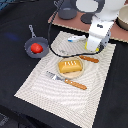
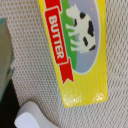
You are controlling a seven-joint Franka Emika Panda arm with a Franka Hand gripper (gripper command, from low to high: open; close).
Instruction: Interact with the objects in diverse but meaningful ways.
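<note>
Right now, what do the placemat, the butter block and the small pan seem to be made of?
The placemat looks like woven fabric or vinyl mesh, matte: a fine weave shows in the wrist view. The butter block seems plastic or coated card with a printed, slightly glossy label and a cow picture. The small pan looks like dark metal or plastic; too blurred to tell.

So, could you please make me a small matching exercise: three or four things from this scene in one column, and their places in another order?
Things:
1. tomato
2. bread loaf
3. butter block
4. fork

Places:
A. on the plate in the middle of the mat
B. filling the wrist view, lying on the woven mat
C. in the small dark pan
D. on the mat, just in front of the plate

Pairs: 1-C, 2-A, 3-B, 4-D
</note>
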